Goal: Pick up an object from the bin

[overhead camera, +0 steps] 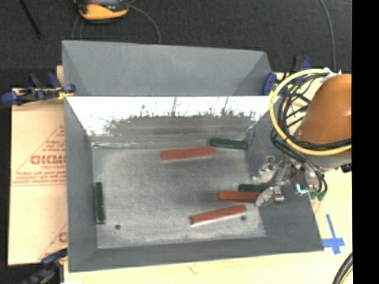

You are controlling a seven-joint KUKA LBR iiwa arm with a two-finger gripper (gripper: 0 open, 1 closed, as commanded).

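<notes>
Where claw [270, 187] hangs — red stick [235, 196] part-hidden.

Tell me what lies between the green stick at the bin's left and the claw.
In the camera view: mostly bare bin floor, then a short red bar right beside the claw.

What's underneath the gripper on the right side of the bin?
A red-brown bar and a dark green bar lie beside each other, reaching beneath the gripper. Their right ends are covered by it, so contact cannot be judged.
</notes>
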